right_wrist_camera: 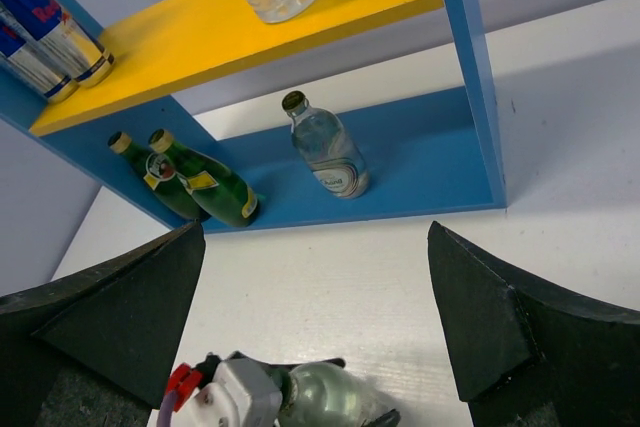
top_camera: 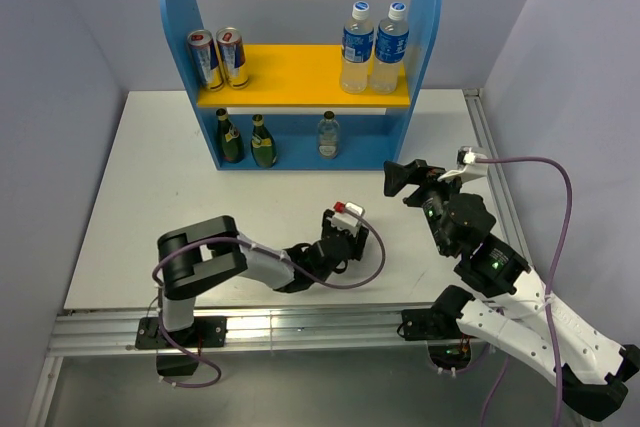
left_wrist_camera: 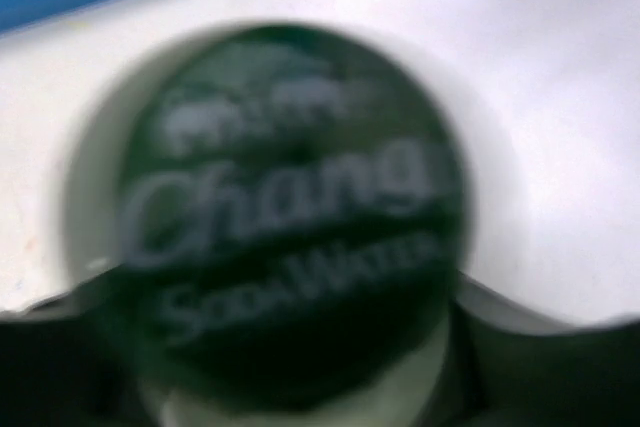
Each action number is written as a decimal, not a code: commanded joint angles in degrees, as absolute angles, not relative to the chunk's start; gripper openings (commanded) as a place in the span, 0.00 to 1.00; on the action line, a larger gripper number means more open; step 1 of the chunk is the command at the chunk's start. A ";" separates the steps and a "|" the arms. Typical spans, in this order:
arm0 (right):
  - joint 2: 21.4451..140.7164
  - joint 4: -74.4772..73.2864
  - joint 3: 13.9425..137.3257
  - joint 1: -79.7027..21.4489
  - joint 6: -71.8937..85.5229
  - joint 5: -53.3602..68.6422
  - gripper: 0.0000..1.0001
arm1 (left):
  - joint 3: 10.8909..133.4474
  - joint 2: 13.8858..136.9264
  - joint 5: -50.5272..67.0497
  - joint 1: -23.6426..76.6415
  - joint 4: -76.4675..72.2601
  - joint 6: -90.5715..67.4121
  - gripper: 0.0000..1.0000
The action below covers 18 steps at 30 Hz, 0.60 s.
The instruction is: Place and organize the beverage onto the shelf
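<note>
held bottle (right_wrist_camera: 325, 397): short, clear, green "Chang Soda Water" label. Out in front of shelf (top_camera: 300, 72), low over desk (top_camera: 150, 207), on neither level. L wrist view blurred.
L fingers (top_camera: 337, 232): clamped on held bottle, one each side, in front of shelf's middle.
shelf lower level: 2 green bottles (top_camera: 262, 142) upright at L end, side by side. 1 clear bottle (top_camera: 328, 135) upright R of centre, apart from them.
shelf upper board: 2 plastic bottles (top_camera: 357, 47) w/ blue labels + white caps at R end, side by side. 2 cans (top_camera: 205, 59) at L end.
R fingers (top_camera: 404, 180): spread wide, nothing betw. them, raised in front of shelf's R panel, facing it.
desk: white, matte. Shelf stands toward its far edge.
rail (top_camera: 300, 332): alu, along desk's near edge, opposite shelf.
walls (top_camera: 60, 67): pale lilac, behind shelf + both sides.
cable (top_camera: 565, 207): purple, loops R of shelf, along R arm.
</note>
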<state>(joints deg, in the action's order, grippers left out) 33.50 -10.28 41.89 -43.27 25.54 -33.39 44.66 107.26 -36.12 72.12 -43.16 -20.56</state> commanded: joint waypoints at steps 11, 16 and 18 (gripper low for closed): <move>33.14 -8.35 41.49 -43.42 26.02 -33.93 0.99 | 62.20 115.92 -33.23 61.19 -46.93 -12.49 0.00; 33.05 -8.17 41.22 -43.42 26.10 -33.84 0.99 | 70.30 118.03 -30.07 56.96 -44.56 -9.32 0.00; 32.96 -7.91 40.96 -43.42 26.10 -33.75 0.99 | 74.25 118.74 -29.01 55.55 -43.16 -8.18 0.00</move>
<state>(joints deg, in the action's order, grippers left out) 33.45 -9.98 41.54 -43.27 25.74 -33.36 66.78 120.53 -31.09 56.97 -37.71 -11.57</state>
